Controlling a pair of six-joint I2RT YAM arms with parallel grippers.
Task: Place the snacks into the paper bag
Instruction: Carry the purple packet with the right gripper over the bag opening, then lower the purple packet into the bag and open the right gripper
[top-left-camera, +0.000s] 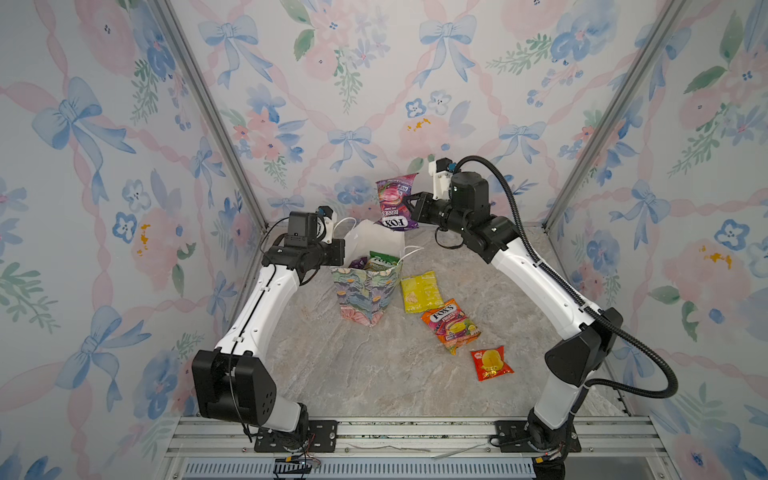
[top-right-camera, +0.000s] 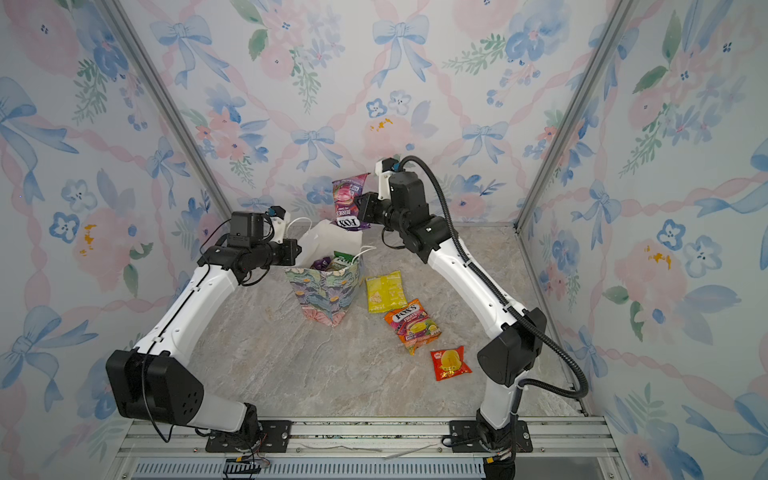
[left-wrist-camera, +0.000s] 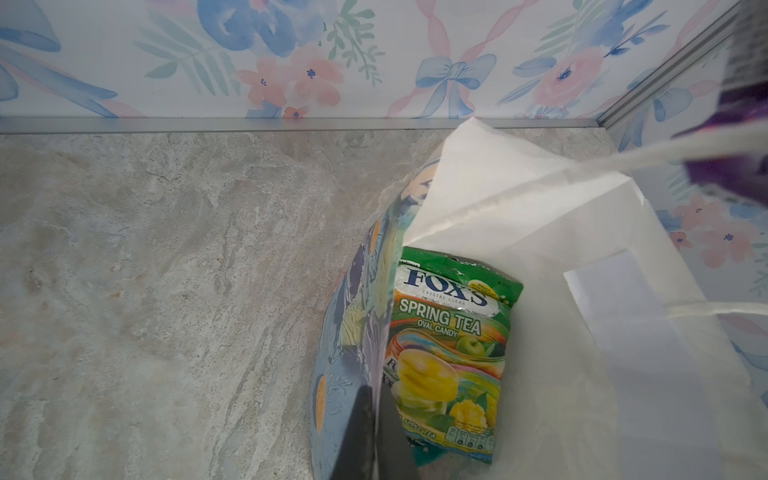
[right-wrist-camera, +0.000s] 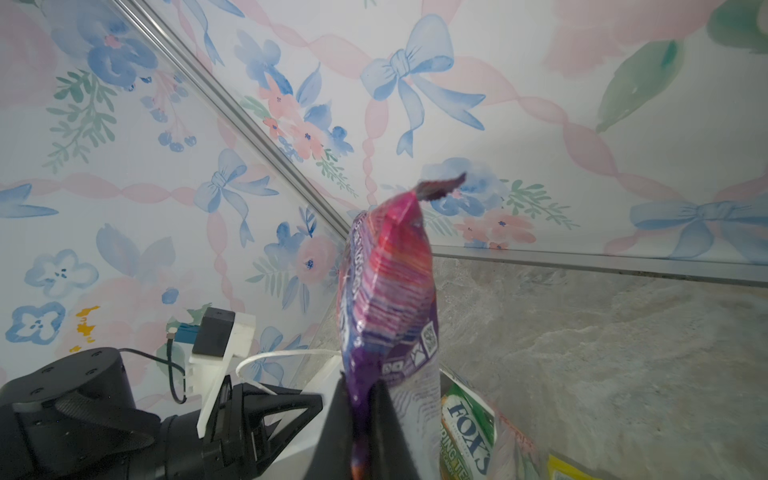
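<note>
The glossy purple snack packet (top-left-camera: 392, 203) is pinched upright by the closed right gripper (top-left-camera: 409, 204), upper centre of frame, just above the open mouth of the flowered paper bag (top-left-camera: 365, 295).

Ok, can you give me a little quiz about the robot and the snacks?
1. Which packet does the right gripper hold? A: purple. B: blue. C: white.
2. True or false: the paper bag is empty.
3. How many packets lie on the table outside the bag?
Key: 1. A, the purple packet. 2. False, a green packet is inside. 3. Three: the yellow packet, orange packet and red packet.
</note>
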